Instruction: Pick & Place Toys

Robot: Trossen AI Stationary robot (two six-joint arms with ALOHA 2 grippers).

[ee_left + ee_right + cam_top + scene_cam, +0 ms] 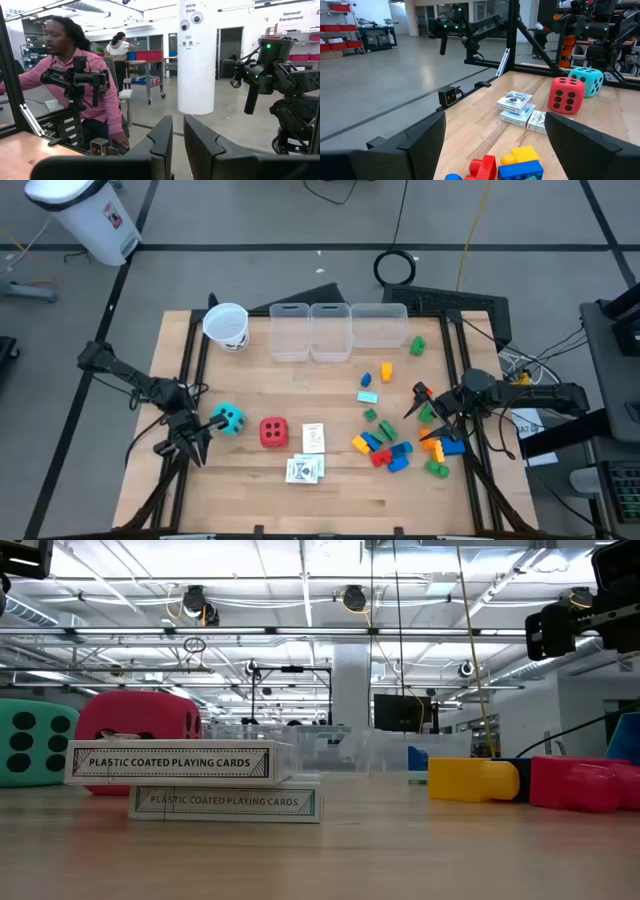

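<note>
Nearest the low camera, two white card packs (195,780) lie on the wooden table (250,490), one stacked askew on the other (both printed "plastic coated playing cards"). Just behind them sits the red die (273,432), and beside it, toward the table's left edge, the teal die (228,419). The small plastic bricks (392,442) are scattered over the right side of the table, a yellow one and a red one showing close in the low view.

The left gripper (192,442) hovers at the table's left edge, just beside the teal die, fingers only narrowly parted and holding nothing. The right gripper (422,408) hangs over the brick cluster, spread wide and empty.

Three clear bins (325,330) stand in a row along the far edge, with a white paper cup (227,326) to their left. Beyond the table, a person in a pink shirt (95,85) sits nearby.
</note>
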